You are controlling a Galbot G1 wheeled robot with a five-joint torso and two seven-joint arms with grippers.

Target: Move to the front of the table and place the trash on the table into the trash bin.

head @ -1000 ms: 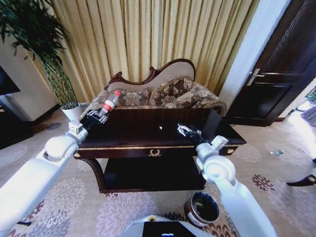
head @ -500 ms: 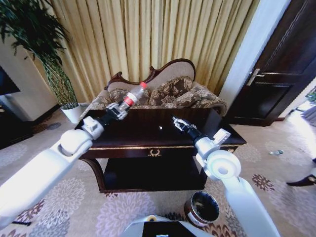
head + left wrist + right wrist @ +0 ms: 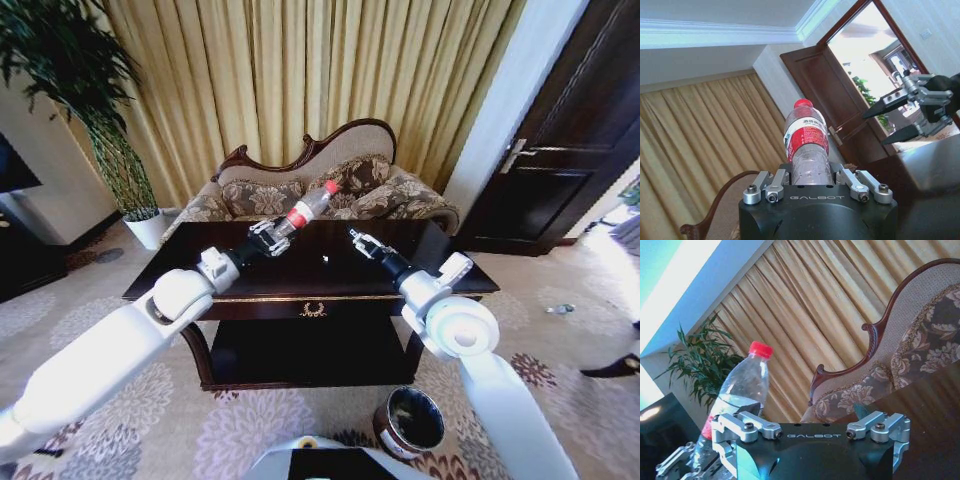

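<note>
Bottle lifted off table, bound for right gripper.
Left gripper (image 3: 268, 236) clenched on bottle (image 3: 308, 205) above table (image 3: 250, 285) middle; right gripper (image 3: 358, 240) spread alongside, near white scrap (image 3: 325, 259); bin (image 3: 410, 421) on floor.

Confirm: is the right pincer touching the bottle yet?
Apart. In the left wrist view the bottle sits clamped in the left pincer, while the right pincer hangs open off to the side with the doorway visible between them.
</note>
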